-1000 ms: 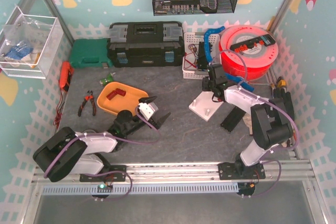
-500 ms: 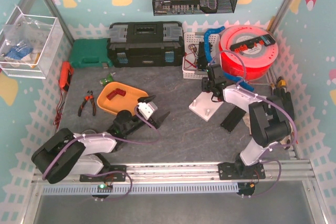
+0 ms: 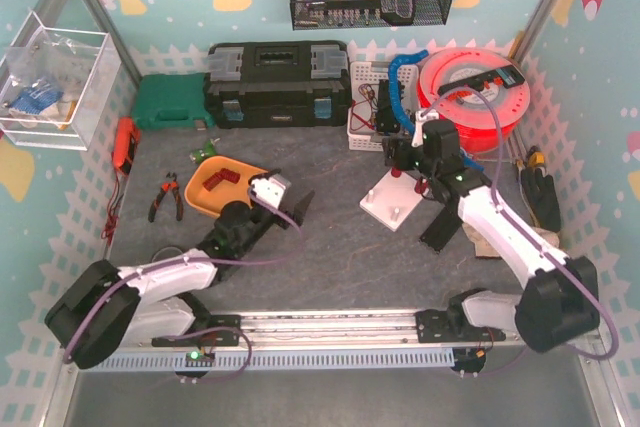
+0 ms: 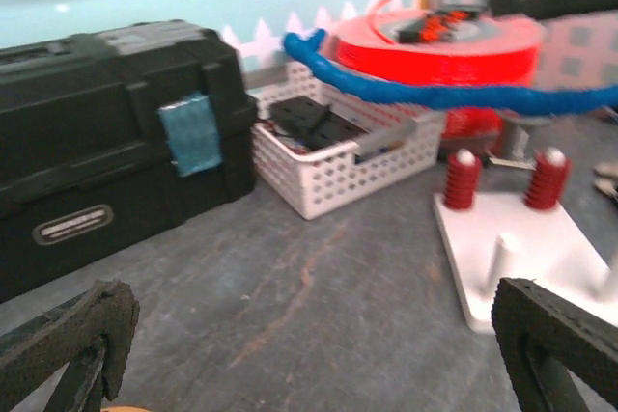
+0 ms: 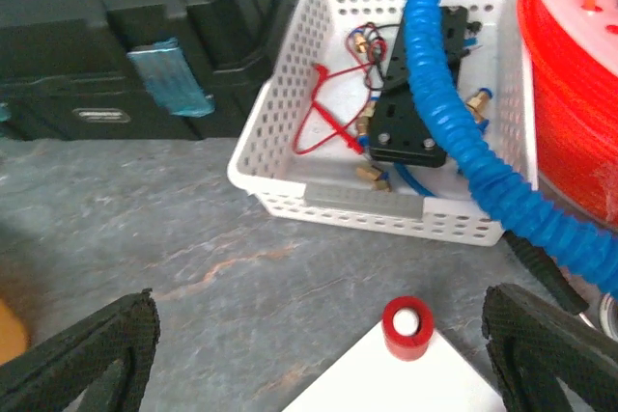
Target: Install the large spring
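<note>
A white peg plate (image 3: 393, 209) lies right of centre on the grey table. In the right wrist view a red spring (image 5: 407, 327) sits over the peg at the plate's far corner. The left wrist view shows two red springs (image 4: 461, 180) (image 4: 547, 178) standing on the plate (image 4: 521, 258). My right gripper (image 3: 398, 155) (image 5: 319, 359) hangs open just above and behind that corner, holding nothing. The left gripper (image 3: 285, 215) (image 4: 314, 354) is wide open over bare table, left of the plate. Two more red springs lie in the orange tray (image 3: 205, 202).
A white basket (image 3: 368, 107) of parts, a blue hose (image 5: 454, 123) and a red filament spool (image 3: 475, 97) stand behind the plate. At the back are a black toolbox (image 3: 278, 82) and a green case (image 3: 172, 102). Pliers (image 3: 165, 197) lie far left.
My right gripper has opened and lifted back from the plate, leaving the red spring on its peg. The left arm has drawn slightly back and to the left.
</note>
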